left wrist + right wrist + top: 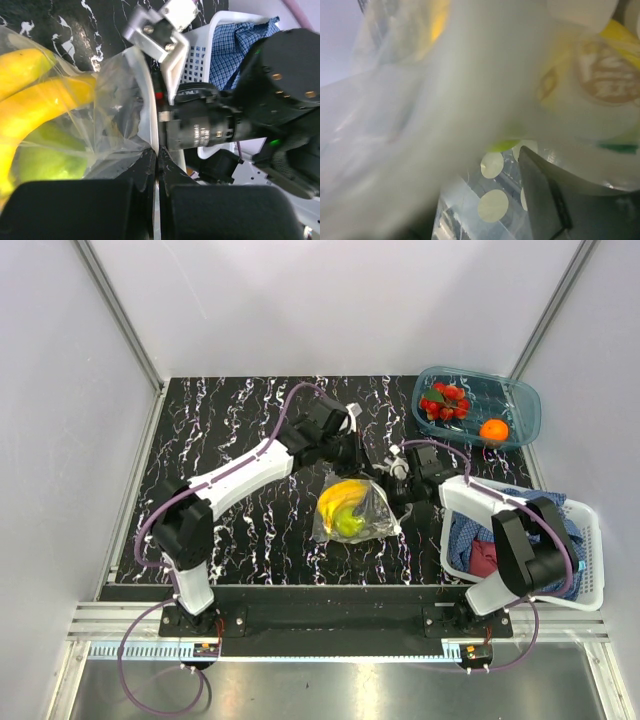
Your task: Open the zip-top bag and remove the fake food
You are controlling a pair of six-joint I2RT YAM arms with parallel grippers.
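The zip-top bag point(352, 510) lies mid-table, clear with pale dots point(493, 205). Inside it are two yellow bananas point(45, 100) and a green round fruit point(45, 157). My left gripper point(156, 156) is shut on the bag's white zip edge point(148, 107) and holds it up at the bag's far side point(360, 462). My right gripper point(393, 483) is at the bag's mouth. In the right wrist view blurred plastic fills the frame, one dark finger point(545, 200) shows and the other is hidden. A red berry cluster point(443, 402) and an orange point(493, 429) lie in the teal tray point(525, 400).
A white slatted basket point(590, 570) with blue checked and red cloths point(478, 545) stands at the right, close to the right arm. The teal tray is at the back right. Black marbled tabletop point(230, 410) stretches left of the bag.
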